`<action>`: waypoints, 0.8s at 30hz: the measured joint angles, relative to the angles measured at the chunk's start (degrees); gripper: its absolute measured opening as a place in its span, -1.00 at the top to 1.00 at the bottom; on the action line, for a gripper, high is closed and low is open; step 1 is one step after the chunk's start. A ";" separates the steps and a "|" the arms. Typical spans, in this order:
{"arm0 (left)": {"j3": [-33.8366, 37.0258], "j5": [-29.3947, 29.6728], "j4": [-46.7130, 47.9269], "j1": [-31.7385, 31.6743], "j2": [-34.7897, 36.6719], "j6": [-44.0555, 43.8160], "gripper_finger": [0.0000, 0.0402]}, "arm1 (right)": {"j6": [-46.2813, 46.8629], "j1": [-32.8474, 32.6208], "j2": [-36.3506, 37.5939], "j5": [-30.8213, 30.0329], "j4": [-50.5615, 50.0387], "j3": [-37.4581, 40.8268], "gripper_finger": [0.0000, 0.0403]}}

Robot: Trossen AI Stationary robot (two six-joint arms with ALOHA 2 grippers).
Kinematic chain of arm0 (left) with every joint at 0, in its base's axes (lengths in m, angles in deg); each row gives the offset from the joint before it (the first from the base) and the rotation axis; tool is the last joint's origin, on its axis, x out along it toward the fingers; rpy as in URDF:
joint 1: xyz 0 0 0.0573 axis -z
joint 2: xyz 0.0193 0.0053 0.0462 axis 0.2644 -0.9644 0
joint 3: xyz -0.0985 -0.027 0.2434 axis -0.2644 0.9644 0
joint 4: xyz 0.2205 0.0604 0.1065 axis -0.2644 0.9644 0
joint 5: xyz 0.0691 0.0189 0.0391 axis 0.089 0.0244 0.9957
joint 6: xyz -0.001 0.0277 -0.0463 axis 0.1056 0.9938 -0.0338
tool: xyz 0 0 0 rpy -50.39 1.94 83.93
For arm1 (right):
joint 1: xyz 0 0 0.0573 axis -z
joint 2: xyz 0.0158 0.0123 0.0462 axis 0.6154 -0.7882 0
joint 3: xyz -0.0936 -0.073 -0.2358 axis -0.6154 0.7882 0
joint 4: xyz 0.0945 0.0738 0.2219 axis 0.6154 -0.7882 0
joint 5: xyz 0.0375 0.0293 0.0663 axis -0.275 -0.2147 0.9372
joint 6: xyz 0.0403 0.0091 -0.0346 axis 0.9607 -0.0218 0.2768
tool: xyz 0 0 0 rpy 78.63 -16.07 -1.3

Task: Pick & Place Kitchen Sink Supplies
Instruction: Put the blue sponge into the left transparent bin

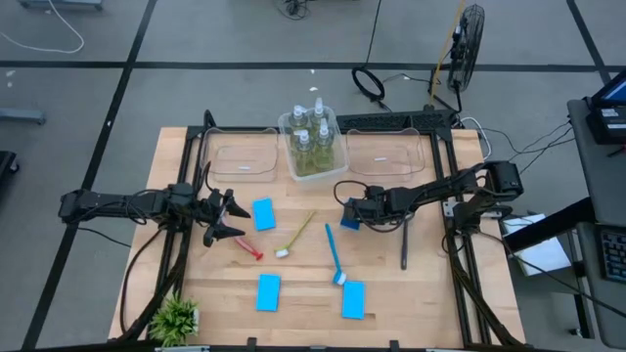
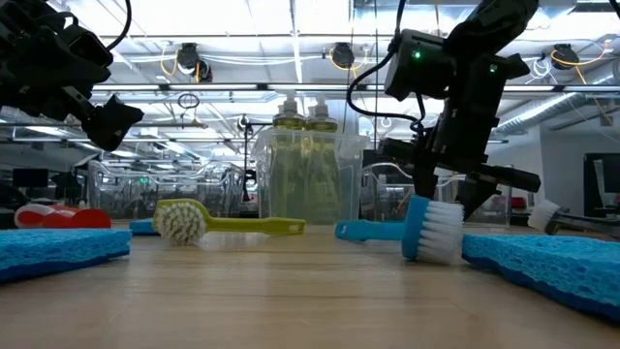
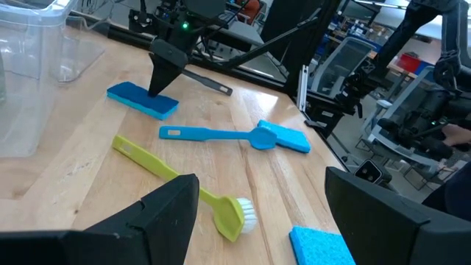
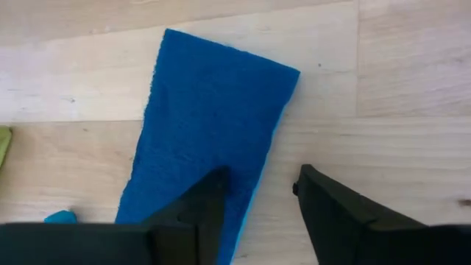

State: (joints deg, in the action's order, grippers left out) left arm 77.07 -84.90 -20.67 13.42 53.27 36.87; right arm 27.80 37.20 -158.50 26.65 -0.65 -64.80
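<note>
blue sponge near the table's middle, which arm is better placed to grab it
Right. The right claw is down at the table, closing on that blue sponge, one finger above it and the other past its edge. The left claw is open, but sits across the table by the red brush.

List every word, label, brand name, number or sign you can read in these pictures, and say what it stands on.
None can be read.
Pump bottles in the middle bin: no label shows.
Sponges, such as the one under the right gripper: plain blue, no print.
Brushes, such as the yellow-green brush: no marking seen.
Equipment behind the table in the low view: too blurred to read anything.
</note>
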 joint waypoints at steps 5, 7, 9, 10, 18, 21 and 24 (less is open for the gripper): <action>0.00 -0.02 0.00 0.01 0.00 -0.01 -0.48 | 0.25 0.02 -0.02 2.00 -0.20 1.81 0.49; 0.00 -0.02 0.00 0.00 0.00 -0.02 -0.48 | 0.39 0.00 0.05 2.24 -0.19 2.50 0.58; 0.00 -0.02 0.00 0.00 0.00 0.00 -0.48 | 0.41 0.02 0.24 2.59 -0.09 2.94 0.66; 0.00 -0.02 0.00 0.00 0.00 -0.02 -0.48 | 0.39 0.02 0.24 2.77 -0.09 3.13 0.70; 0.00 -0.02 0.00 0.02 0.01 -0.02 -0.48 | -0.80 0.02 0.22 3.73 -0.13 3.25 0.98; 0.00 0.00 0.00 -0.01 0.02 -0.02 -0.48 | -1.93 -0.03 0.67 6.31 -0.12 3.27 0.99; 0.00 -0.02 0.00 -0.01 0.00 -0.02 -0.48 | -2.86 -0.13 2.16 7.38 0.42 3.27 1.00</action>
State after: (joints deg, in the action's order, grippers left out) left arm 77.07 -84.92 -20.67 13.42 53.27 36.86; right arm 24.93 37.07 -156.34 34.03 -0.23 -61.53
